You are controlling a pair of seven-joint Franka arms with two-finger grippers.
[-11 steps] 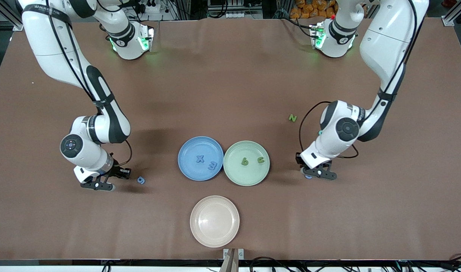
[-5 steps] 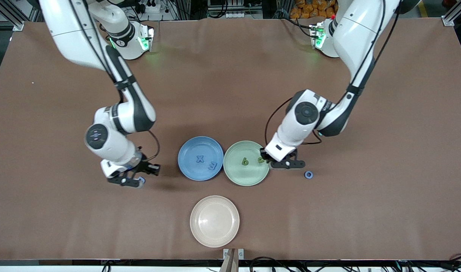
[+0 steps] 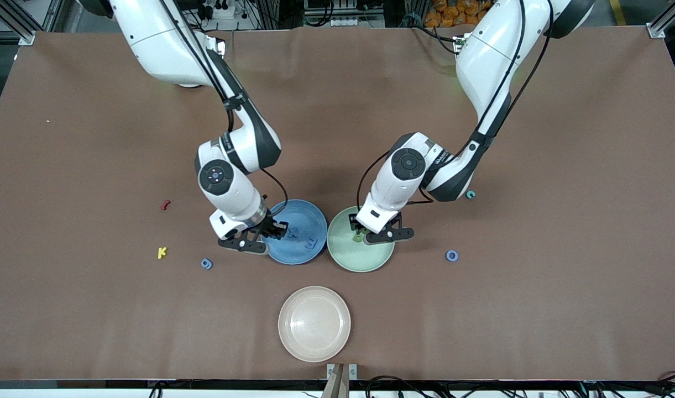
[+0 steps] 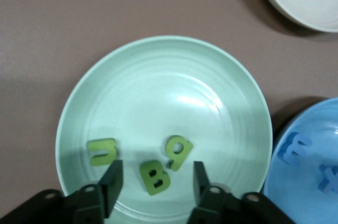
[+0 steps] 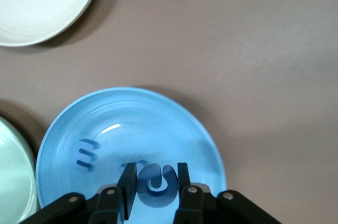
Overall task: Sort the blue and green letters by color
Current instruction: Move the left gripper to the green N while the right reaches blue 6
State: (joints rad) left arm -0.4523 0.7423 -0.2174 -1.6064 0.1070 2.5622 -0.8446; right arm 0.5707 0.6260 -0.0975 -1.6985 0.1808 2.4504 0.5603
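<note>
Both arms have swung in over the plates: the left gripper [image 4: 154,182], jaws parted, has released the green B [image 4: 155,177] onto the green plate [image 4: 158,81]; the right gripper [image 5: 153,184] grasps a blue letter [image 5: 155,184] over the blue plate [image 5: 132,118], release next.

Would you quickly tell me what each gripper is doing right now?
Left gripper: open over the green plate, green B lying between its fingers.
Right gripper: shut on a blue letter over the blue plate.

- Your left arm reaches in from its base, elbow bent, wrist tipped downward.
- Your left tool [image 3: 377,232] hangs low, fingers [image 4: 112,180] spread apart, nothing between them.
- Your right arm folds the same way.
- Your right tool [image 3: 260,239] sits low too, fingers [image 5: 128,183] pinched on a blue letter [image 5: 154,179].
</note>
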